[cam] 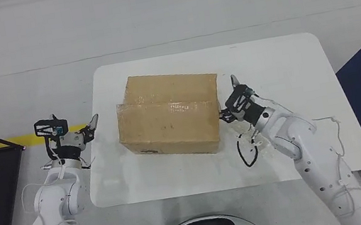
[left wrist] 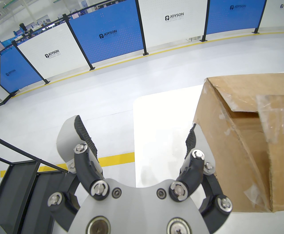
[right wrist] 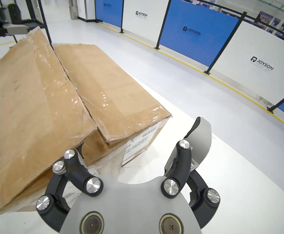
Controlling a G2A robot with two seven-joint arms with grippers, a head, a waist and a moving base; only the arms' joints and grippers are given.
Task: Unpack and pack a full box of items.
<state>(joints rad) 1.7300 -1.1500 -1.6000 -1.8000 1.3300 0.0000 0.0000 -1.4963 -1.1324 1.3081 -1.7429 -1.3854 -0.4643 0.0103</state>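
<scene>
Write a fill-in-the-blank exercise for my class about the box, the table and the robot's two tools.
1. The cardboard box stands on a ___ table.
2. The left tool is ___ and holds nothing.
3. Seen from above, the box lies ___ the left tool and the right tool.

Missing words: white; open; between.
</scene>
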